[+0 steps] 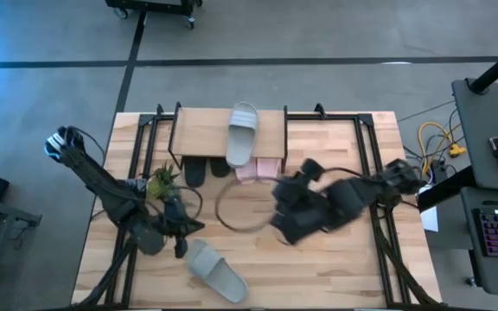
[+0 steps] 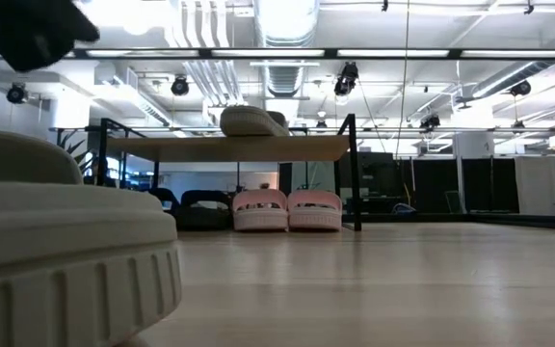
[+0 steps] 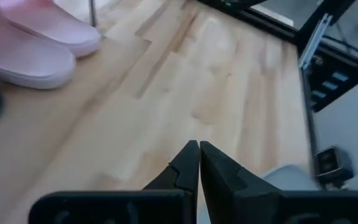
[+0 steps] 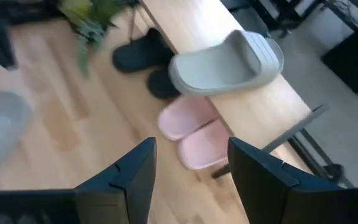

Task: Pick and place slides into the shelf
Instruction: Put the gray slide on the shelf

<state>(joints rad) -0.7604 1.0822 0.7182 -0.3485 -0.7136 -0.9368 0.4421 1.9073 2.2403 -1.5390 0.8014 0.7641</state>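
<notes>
The small low shelf (image 1: 199, 130), a light wooden plank on thin black metal legs, stands at the far side of the wooden bench (image 1: 318, 268). One grey-green rubber slide (image 1: 242, 134) lies on the plank, overhanging its front edge; beneath the plank sit the black pair (image 1: 204, 169) and the pale pink pair (image 1: 258, 168), side by side. The second grey-green slide (image 1: 216, 270) rests on the bench near its front edge, well apart from the shelf. The right gripper (image 4: 191, 171) hovers in front of the shelf, fingers spread and empty. The left gripper (image 3: 199, 163) hangs well above the bench near the near slide, fingers pressed together, holding nothing.
</notes>
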